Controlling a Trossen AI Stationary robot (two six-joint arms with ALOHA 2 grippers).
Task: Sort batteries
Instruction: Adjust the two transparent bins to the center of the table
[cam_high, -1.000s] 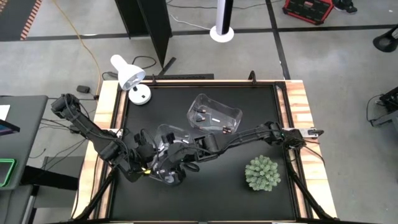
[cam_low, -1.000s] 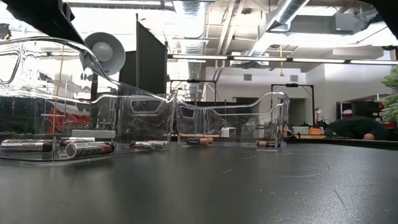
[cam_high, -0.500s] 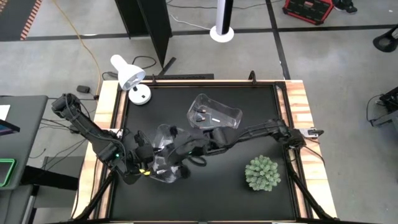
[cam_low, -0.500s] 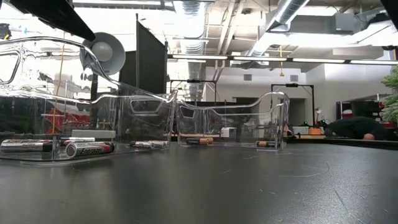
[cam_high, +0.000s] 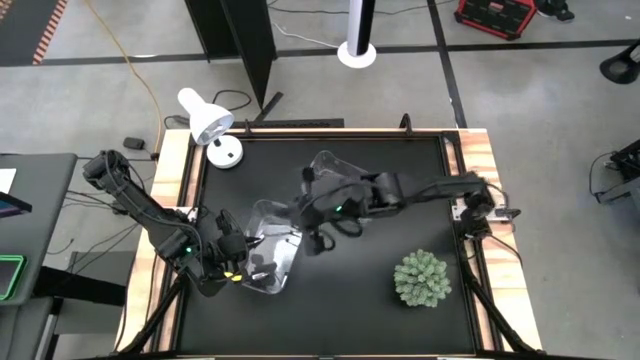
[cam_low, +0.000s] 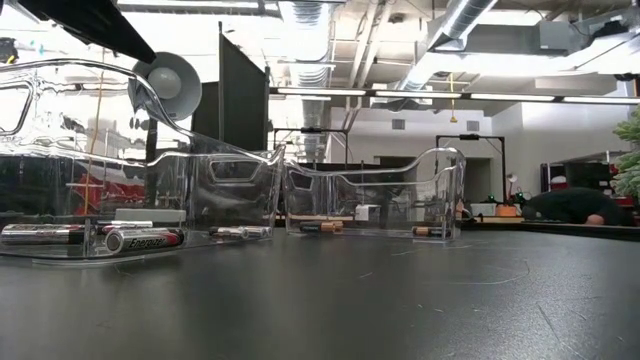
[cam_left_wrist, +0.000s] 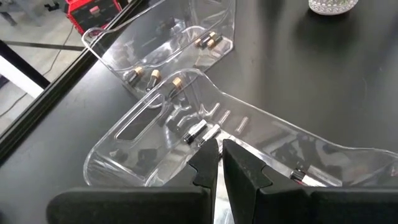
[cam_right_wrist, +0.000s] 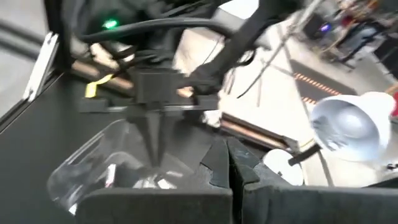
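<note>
Black table (cam_high: 420, 190): plant (cam_high: 422, 279), lamp (cam_high: 208, 122) near bins; both hands pinched together, empty.

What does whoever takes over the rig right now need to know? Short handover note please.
Left gripper: shut, nothing visibly held, poised over the near clear bin.
Right gripper: shut, empty as far as can be seen, between the two bins, facing the left arm.
Batteries: dark Energizer batteries lie in the near bin; copper-ended batteries lie in the far clear bin.
Done: both bins already hold batteries.
Left: cannot tell whether any loose ones remain; check the mat around the bins.
</note>
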